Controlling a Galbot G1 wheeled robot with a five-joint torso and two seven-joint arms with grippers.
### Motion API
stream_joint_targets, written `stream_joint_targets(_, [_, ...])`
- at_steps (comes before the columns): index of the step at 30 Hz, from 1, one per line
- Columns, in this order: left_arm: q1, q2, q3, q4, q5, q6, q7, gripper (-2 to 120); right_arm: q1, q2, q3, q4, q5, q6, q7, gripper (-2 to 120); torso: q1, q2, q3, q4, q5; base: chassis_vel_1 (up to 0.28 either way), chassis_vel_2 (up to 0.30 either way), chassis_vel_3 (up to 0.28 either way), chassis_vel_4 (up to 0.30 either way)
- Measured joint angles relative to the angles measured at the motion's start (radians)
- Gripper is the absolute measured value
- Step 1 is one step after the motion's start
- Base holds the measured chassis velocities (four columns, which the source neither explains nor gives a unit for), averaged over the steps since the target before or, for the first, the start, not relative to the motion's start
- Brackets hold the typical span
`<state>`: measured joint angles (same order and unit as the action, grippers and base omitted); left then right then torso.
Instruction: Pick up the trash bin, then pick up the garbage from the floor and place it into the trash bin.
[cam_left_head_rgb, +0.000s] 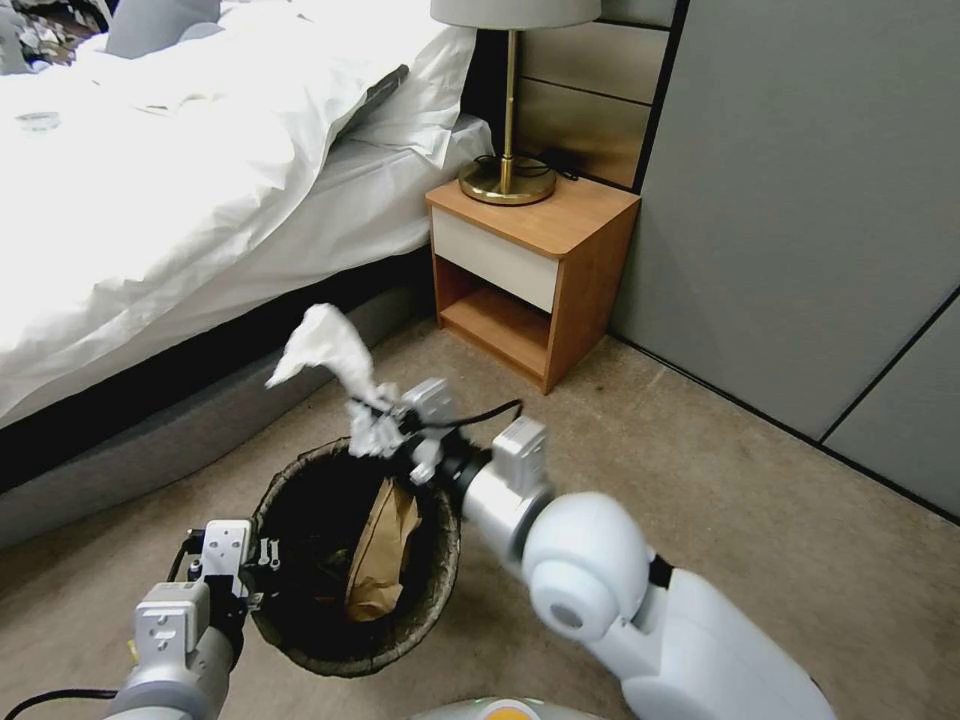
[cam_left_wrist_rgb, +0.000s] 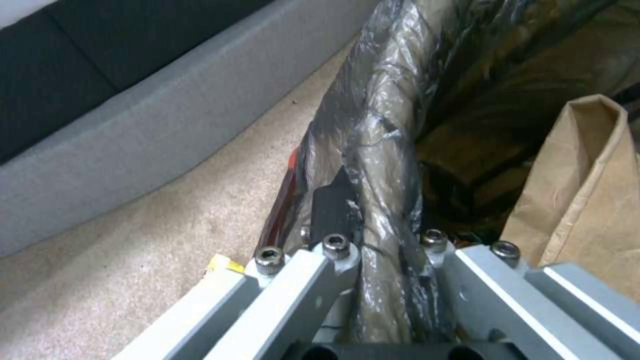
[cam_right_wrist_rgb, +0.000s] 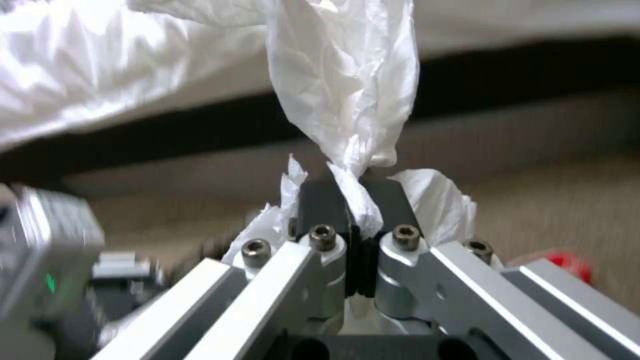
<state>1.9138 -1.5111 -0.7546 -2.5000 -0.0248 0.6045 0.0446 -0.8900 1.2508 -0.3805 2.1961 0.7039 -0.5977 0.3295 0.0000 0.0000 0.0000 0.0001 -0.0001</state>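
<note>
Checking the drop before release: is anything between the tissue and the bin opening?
Nothing visible. The right tool holds the tissue over the far rim of the bin; the brown paper already inside leaves the opening free.

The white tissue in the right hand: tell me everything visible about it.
The white tissue is thin, crumpled and creased, papery or filmy in look. The right hand is shut on its narrow twisted end; the wide loose part flares up and away beyond the fingers, with small tufts bunching beside them. It hangs in the air at the far rim of the trash bin, touching nothing else visible.
</note>
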Motion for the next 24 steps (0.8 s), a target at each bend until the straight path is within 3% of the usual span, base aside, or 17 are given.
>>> stream_joint_targets(6, [-0.001,0.005,-0.002,0.000,-0.005,0.002,-0.001,1,-0.020,-0.006,-0.069,-0.006,0.106,-0.046,0.134,0,0.000,0.000,0.000,-0.0001,0.0001,0.000,0.000,0.000,0.000])
stream_joint_targets(14, [-0.001,0.009,-0.003,0.000,-0.009,0.004,-0.001,1,-0.054,-0.008,-0.104,-0.030,0.110,-0.081,0.194,2,0.000,0.000,0.000,-0.0001,0.0001,0.000,0.000,0.000,0.000])
stream_joint_targets(16, [-0.003,0.012,-0.003,0.000,-0.012,0.005,-0.001,1,-0.063,-0.005,-0.106,-0.046,0.097,-0.093,0.210,18,0.000,0.000,0.000,-0.0001,0.0001,0.000,0.000,0.000,0.000])
stream_joint_targets(24, [-0.009,0.014,-0.004,0.000,-0.018,0.007,-0.002,1,-0.072,0.005,-0.129,-0.057,0.119,-0.110,0.229,45,0.000,0.000,0.000,-0.0001,0.0001,0.000,0.000,0.000,0.000])
